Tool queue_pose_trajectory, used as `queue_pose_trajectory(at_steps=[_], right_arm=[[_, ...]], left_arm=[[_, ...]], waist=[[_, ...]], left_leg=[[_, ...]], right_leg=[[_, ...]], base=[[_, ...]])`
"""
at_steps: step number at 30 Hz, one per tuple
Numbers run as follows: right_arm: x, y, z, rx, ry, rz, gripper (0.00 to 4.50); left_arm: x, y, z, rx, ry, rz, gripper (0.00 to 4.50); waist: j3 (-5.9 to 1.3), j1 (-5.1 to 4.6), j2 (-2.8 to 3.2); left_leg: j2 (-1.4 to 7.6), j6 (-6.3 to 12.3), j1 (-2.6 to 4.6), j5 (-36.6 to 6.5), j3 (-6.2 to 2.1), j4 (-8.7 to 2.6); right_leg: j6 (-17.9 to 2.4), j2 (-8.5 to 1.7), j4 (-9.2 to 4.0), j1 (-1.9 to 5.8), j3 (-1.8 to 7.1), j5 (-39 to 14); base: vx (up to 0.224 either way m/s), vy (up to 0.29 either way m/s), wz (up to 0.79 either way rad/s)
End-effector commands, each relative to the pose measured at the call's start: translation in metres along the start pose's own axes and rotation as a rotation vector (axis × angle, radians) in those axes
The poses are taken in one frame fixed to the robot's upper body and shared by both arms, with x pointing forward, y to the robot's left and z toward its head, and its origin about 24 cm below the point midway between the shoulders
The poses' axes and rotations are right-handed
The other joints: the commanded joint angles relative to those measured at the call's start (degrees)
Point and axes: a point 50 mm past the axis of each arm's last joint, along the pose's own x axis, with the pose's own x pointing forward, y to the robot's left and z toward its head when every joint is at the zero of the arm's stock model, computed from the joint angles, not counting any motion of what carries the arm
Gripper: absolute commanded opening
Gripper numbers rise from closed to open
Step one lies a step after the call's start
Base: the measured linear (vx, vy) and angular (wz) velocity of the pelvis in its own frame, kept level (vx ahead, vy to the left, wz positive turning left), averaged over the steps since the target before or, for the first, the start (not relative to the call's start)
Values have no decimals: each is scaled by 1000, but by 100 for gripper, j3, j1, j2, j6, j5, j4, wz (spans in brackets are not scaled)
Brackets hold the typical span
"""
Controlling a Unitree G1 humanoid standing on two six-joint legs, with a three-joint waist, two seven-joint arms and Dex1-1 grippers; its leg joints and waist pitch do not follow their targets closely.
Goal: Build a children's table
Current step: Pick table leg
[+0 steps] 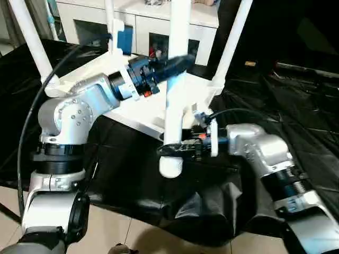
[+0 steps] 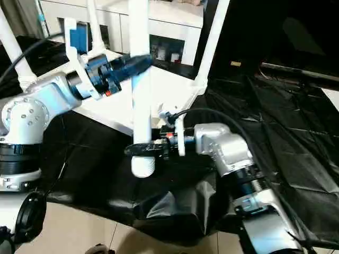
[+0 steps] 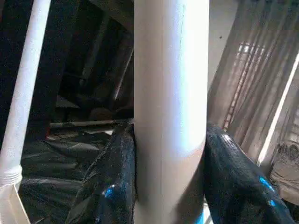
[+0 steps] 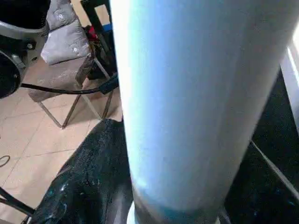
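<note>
White plastic tube leg [image 1: 176, 79] stands upright, gripped high by the left gripper [image 1: 177, 64] and clasped near its lower end by the right gripper [image 1: 170, 150], in front of the upturned white tabletop [image 1: 143, 114].

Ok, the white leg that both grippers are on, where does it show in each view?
Left eye: loose leg upright at centre.
Right eye: left of centre.
Left wrist: between the left gripper fingers.
Right wrist: close up, beside a black finger.
Shared landmark: the tabletop.
</note>
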Motion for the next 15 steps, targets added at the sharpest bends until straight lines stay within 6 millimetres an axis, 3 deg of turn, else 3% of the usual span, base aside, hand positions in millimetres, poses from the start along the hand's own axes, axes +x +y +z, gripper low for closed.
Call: queue_pose_trajectory(at_steps=[1,15], right_arm=[[-2,-2,7,-22,-8,-19,294],[-5,-4,11,-32,-22,-16,294]], left_arm=[[4,-5,5,22,-6,-24,164],[3,-4,3,22,10,-31,164]], waist=[[-442,7,49],[-440,1,48]], left_leg=[[77,-259,117,-1362,-50,-427],[76,-263,118,-1375,-49,-430]], right_leg=[[-924,-239,-364,337,144,-1727],[-929,-240,-366,336,144,-1746]], base=[[0,0,0],[0,0,0]])
